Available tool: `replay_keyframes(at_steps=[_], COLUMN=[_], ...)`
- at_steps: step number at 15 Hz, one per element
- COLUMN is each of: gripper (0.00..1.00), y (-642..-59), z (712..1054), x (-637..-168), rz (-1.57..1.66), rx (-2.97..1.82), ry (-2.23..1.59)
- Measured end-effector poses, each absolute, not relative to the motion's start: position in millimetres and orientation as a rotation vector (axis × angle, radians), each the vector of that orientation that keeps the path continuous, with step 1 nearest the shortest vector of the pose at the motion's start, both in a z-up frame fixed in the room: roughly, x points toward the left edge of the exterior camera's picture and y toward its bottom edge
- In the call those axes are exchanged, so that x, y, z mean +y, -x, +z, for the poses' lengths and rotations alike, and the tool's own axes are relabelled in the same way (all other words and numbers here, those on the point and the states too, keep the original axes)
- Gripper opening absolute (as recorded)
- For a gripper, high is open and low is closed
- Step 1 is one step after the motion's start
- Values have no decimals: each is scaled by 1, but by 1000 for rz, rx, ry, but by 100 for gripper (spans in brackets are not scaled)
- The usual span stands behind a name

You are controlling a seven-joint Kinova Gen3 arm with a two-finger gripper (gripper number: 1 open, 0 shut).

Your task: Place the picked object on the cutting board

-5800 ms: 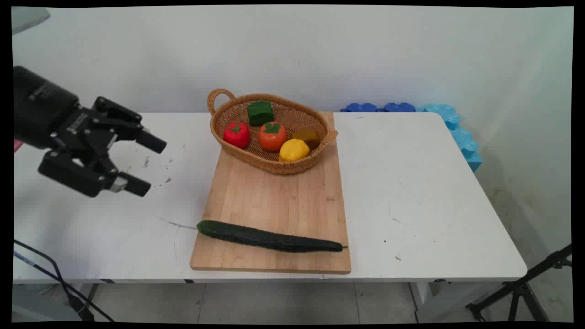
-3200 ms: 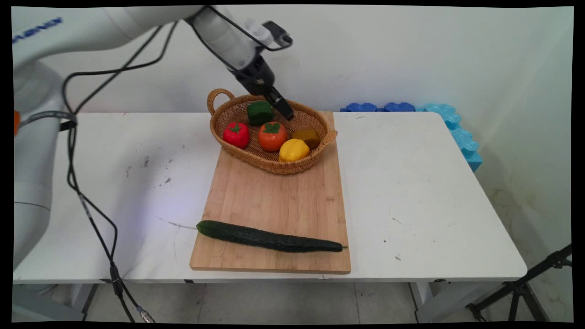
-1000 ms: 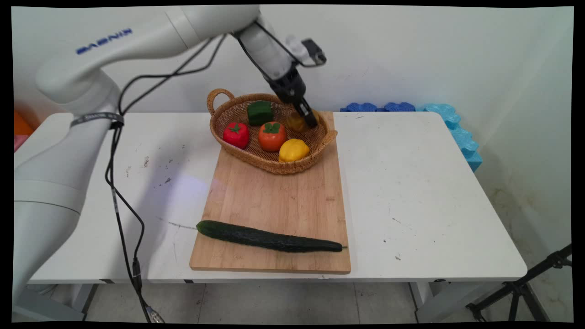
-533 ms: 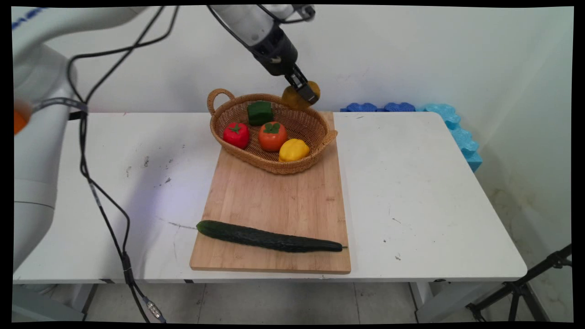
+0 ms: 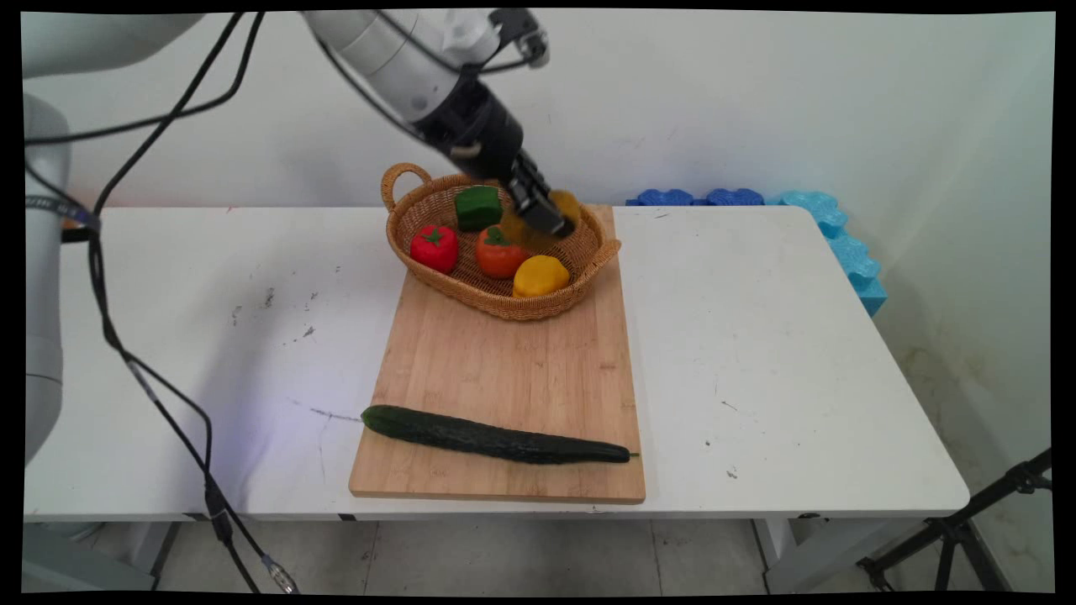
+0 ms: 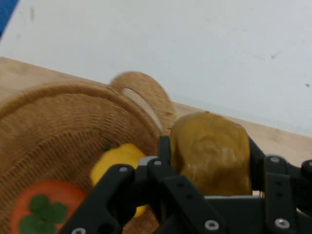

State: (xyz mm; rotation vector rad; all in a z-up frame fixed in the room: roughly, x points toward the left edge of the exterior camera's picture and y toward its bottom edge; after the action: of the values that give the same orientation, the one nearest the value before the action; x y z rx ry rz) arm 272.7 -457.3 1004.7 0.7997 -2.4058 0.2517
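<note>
My gripper (image 5: pixel 548 217) is shut on a brownish-yellow, potato-like piece (image 5: pixel 561 204) and holds it in the air over the right half of the wicker basket (image 5: pixel 504 309). In the hand view the piece (image 6: pixel 209 148) sits between the two fingers (image 6: pixel 163 155), above the basket's rim and handle (image 6: pixel 141 85). Inside the basket lie a red tomato (image 5: pixel 435 248), an orange fruit (image 5: pixel 494 255), a yellow lemon (image 5: pixel 540 276) and a green pepper (image 5: pixel 477 207). The lemon (image 6: pixel 119 158) and orange fruit (image 6: pixel 44 200) show below the hand.
The basket stands on the far end of a wooden cutting board (image 5: pixel 504 370). A long dark cucumber (image 5: pixel 496 439) lies across the board's near end. Blue foam blocks (image 5: pixel 756 198) sit at the table's back right. A tripod leg (image 5: pixel 967 529) stands by the floor at right.
The gripper came in from the left, closed on the brownish piece in the basket and lifted it. In the last half second it has come down and nearer with it, over the basket.
</note>
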Motion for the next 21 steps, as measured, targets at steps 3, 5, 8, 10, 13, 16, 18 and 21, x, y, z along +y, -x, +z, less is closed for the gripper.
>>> replay_keyframes(at_steps=[3,5,8,10,13,16,18,21], gripper=[0,0,0,0,0,0,0,0], y=[-270,-267,-263,-260,-256,-253,-250,-244], z=[985,971,948,928,904,886,874,854], x=[-432,-420,-407,-402,-399,-399,-399,-402], rz=[223,209,197,193,199,201,202,206], rx=[-2429,-2445,-2467,-2485,-2505,-2515,-2520,-2529], ry=[-752,-724,-683,-656,-638,-634,-632,-637])
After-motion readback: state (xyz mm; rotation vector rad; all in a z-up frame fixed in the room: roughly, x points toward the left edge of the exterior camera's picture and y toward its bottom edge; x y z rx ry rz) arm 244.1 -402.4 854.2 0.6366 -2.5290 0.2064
